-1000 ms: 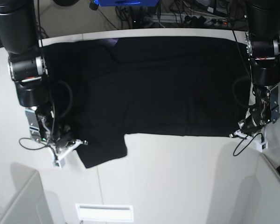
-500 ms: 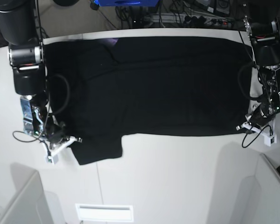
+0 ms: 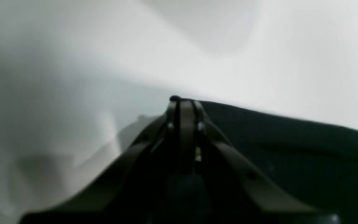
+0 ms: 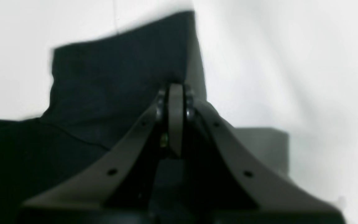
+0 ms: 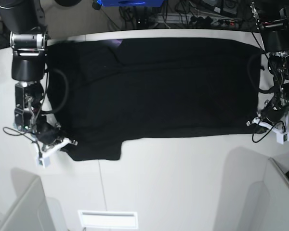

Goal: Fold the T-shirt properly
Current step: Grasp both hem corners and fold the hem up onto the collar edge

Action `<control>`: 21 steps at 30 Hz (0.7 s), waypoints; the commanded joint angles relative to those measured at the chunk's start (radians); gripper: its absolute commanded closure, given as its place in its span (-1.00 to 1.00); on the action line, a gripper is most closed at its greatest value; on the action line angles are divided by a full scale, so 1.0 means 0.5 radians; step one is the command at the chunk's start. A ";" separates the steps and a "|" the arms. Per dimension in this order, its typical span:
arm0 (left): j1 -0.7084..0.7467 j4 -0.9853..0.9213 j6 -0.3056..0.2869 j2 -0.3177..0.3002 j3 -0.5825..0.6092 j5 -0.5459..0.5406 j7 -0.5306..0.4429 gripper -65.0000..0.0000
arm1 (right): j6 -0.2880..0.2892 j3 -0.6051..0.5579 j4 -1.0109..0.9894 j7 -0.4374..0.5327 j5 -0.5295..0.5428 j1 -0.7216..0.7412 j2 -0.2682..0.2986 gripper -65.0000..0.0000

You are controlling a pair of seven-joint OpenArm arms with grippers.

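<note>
Dragged the T-shirt outward and flatter than a second back, sleeve tucked closer in. White matte desk, cable clutter behind the far edge. Lies spread flat, plain black cloth, left claw and right claw both clenched on its near corners.

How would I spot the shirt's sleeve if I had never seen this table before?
Find the white table; a big black T-shirt covers its far half. Follow the shirt's near edge toward the right gripper: the sleeve is the only flap jutting out past that straight edge.
</note>
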 commanded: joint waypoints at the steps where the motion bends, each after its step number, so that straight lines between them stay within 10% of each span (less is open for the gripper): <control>1: 0.004 0.089 -0.006 -0.036 -0.029 -0.008 -0.040 1.00 | 0.012 0.043 0.109 0.016 0.027 0.026 0.021 1.00; 21: 0.590 0.724 0.000 -0.070 -0.281 -0.441 -0.037 1.00 | 0.024 0.549 0.851 -0.533 0.036 -0.398 0.009 1.00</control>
